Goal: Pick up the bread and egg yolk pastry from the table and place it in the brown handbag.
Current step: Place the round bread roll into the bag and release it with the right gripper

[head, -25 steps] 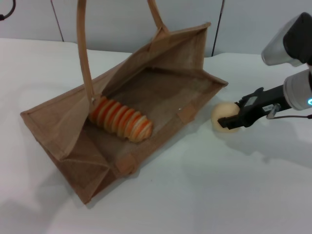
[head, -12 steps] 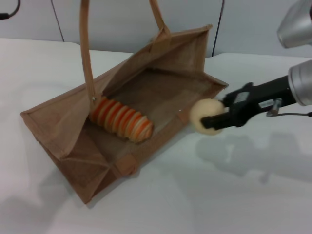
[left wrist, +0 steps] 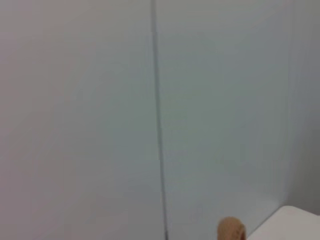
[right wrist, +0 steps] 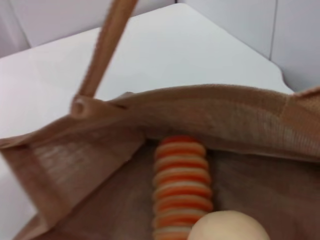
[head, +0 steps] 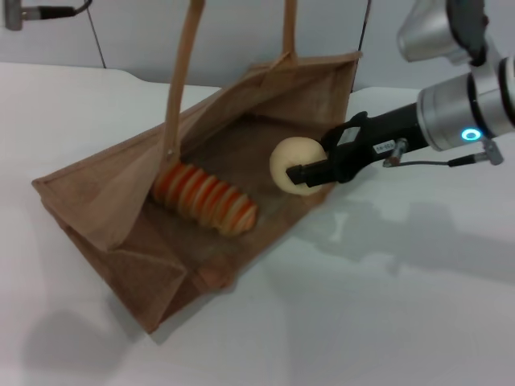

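The brown handbag (head: pixel 121 201) lies open on its side on the white table, its handles (head: pixel 183 72) held up out of frame. The striped bread (head: pixel 205 197) rests inside it; the right wrist view shows the bread (right wrist: pixel 181 187) under the bag's rim (right wrist: pixel 210 107). My right gripper (head: pixel 310 171) is shut on the egg yolk pastry (head: pixel 292 166), holding it over the bag's open mouth at the right side. In the right wrist view the egg yolk pastry (right wrist: pixel 227 227) sits just before the bread. My left gripper is out of view; the left wrist view shows only wall, a handle tip (left wrist: pixel 231 230) and a corner of the white table.
White table (head: pixel 386 305) stretches in front of and right of the bag. A grey panelled wall (head: pixel 121 32) stands behind it. A cable (head: pixel 438 161) hangs off my right arm.
My right gripper carried the egg yolk pastry up off the table and leftward to the bag's mouth. The bag's handles and upper side shifted right and lifted.
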You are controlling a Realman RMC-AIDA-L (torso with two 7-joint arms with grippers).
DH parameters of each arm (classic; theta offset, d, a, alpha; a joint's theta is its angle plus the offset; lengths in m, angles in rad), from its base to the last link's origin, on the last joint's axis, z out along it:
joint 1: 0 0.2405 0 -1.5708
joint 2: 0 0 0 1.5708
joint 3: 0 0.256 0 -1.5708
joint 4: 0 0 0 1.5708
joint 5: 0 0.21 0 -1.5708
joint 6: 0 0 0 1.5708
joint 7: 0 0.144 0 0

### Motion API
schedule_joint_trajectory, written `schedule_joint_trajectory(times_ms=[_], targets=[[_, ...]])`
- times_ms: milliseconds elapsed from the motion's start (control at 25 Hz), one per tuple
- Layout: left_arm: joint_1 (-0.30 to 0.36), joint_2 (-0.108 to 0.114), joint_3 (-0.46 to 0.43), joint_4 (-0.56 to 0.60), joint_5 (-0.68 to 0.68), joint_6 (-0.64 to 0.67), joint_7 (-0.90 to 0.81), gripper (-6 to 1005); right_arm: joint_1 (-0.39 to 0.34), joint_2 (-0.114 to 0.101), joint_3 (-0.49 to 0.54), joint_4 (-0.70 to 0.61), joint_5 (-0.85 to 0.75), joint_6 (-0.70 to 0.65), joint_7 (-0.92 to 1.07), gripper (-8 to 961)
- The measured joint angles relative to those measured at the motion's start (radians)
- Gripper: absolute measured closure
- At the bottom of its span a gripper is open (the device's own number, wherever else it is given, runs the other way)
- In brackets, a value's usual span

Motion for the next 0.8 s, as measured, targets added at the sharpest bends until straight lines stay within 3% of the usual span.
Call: schedule_joint_trajectory(times_ms=[160,800], targets=[[-0.008,0.000,0.020,0.014,-0.012,-0.001,-0.003,885,0.030,0.000,0.000,0.079,0.002,0.080,-0.040,390],[-0.004,0.000,0.035,0.055,-0.063,-0.014,-0.005,885,0.076,-0.002,-0.002,0.174,0.100,0.246,-0.101,396]])
